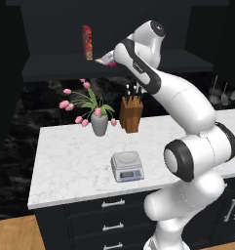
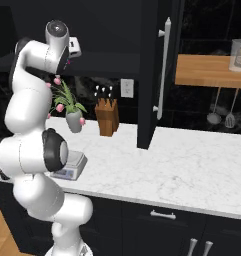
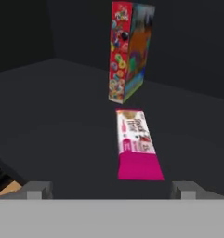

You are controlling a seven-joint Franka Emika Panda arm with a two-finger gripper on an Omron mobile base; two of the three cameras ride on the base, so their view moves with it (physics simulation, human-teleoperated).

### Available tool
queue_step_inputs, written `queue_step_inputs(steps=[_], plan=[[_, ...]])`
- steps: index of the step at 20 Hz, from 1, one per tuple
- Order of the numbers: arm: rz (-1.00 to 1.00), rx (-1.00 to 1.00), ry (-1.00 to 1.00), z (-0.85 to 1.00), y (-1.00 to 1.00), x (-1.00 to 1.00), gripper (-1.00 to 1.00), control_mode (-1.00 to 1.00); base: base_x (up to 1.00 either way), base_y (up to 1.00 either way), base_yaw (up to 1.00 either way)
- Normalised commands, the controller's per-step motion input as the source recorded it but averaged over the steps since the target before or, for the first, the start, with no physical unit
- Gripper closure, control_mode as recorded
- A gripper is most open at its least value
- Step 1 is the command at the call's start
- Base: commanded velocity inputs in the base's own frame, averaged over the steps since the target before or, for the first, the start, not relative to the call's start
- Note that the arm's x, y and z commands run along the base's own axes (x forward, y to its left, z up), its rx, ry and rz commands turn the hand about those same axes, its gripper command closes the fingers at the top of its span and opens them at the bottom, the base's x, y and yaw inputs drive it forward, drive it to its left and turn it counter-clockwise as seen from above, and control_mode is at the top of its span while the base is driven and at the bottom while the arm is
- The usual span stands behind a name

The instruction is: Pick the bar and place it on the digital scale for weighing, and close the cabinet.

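The bar (image 3: 135, 145), a flat pink and white packet, lies on the dark shelf inside the open cabinet (image 1: 65, 68). My gripper (image 3: 111, 190) is open just short of the bar's pink end, with one fingertip on each side and nothing between them. In the left base view the hand (image 1: 108, 57) reaches onto the shelf beside the tall red box (image 1: 87, 42). The digital scale (image 1: 127, 166) sits on the white counter below with a bare platform. The cabinet's right door (image 2: 149, 75) stands open, its long silver handle (image 2: 165, 70) facing out.
The red cereal box (image 3: 129, 51) stands upright just behind the bar. A vase of pink tulips (image 1: 98, 119) and a knife block (image 1: 131, 113) stand at the counter's back. A wooden shelf with a jar (image 2: 239, 55) and hanging utensils (image 2: 222, 117) are at the right.
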Motion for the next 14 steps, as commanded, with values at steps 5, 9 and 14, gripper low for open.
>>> queue_step_inputs(steps=[5,9,14], plan=[[0.0,-0.01,0.01,-0.16,0.11,0.38,-1.0,-1.0,0.0,0.0,0.0],[0.0,-0.02,0.01,-0.13,0.1,0.35,-1.0,-1.0,0.0,0.0,0.0],[0.0,-0.01,0.03,-0.05,0.03,0.38,-1.0,-1.0,0.0,0.0,0.0]])
